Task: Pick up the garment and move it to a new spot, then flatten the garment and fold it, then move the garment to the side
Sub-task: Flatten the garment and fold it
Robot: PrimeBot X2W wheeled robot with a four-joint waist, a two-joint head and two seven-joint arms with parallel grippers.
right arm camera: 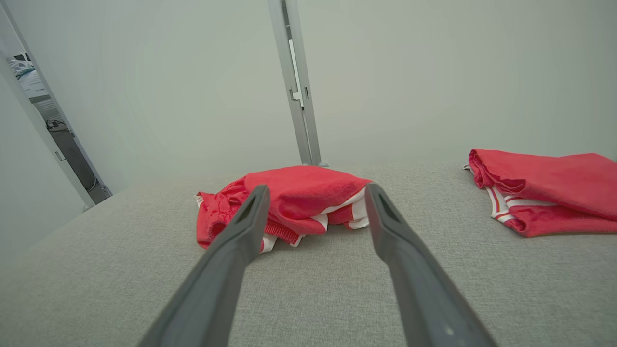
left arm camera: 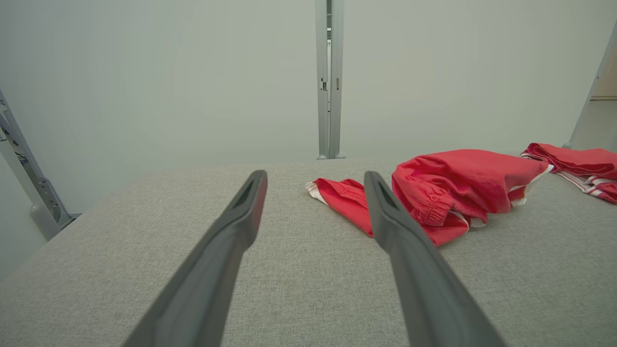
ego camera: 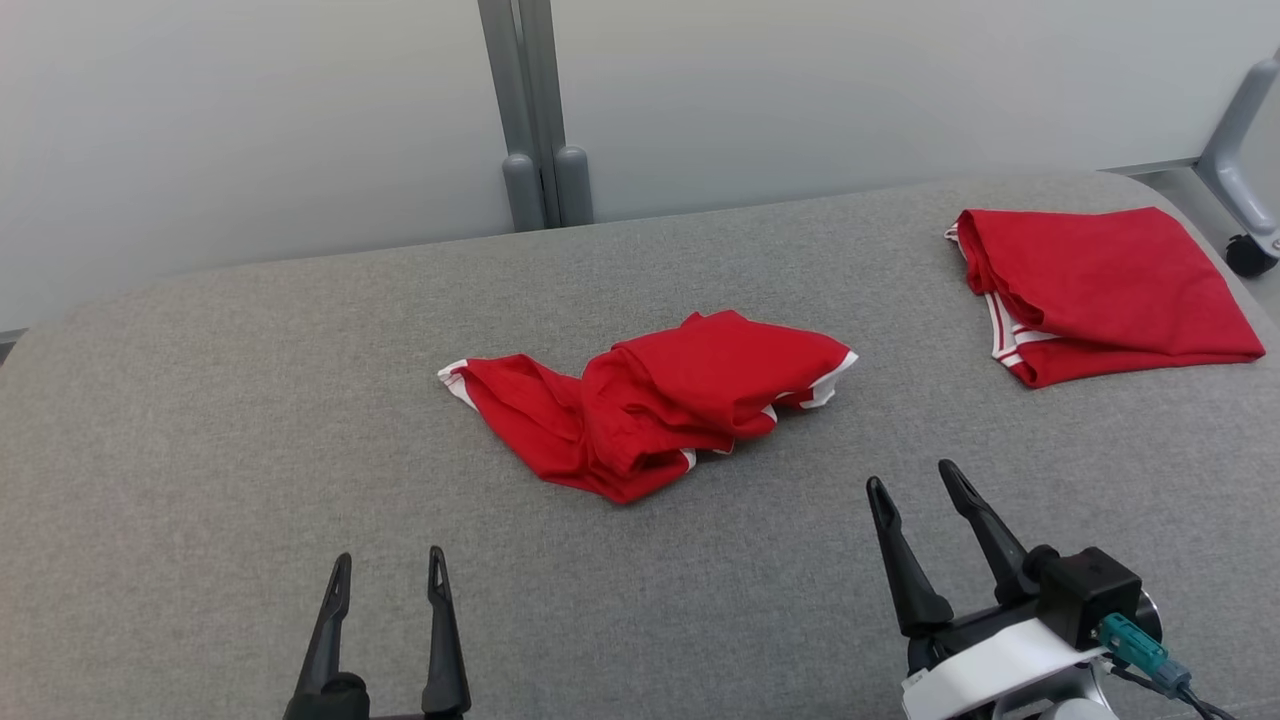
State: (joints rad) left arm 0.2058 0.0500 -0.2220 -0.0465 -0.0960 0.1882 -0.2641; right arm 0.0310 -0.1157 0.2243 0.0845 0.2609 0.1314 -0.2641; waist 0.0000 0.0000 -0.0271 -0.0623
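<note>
A crumpled red garment (ego camera: 650, 400) with white trim lies bunched in the middle of the grey table (ego camera: 200, 450). It also appears ahead and right in the left wrist view (left arm camera: 448, 188) and straight ahead in the right wrist view (right arm camera: 299, 197). My left gripper (ego camera: 388, 570) is open near the table's front edge, well short and left of the garment. Toward the front right, my right gripper (ego camera: 910, 482) is open too, a short way from the garment's near edge. Nothing is between either pair of fingers (left arm camera: 250, 193) (right arm camera: 255, 202).
A second red garment (ego camera: 1100, 290), folded flat with white stripes, lies at the table's far right corner. A pale wall with a grey post (ego camera: 535, 110) stands behind the table. A grey frame leg with a caster (ego camera: 1250, 250) is at the far right.
</note>
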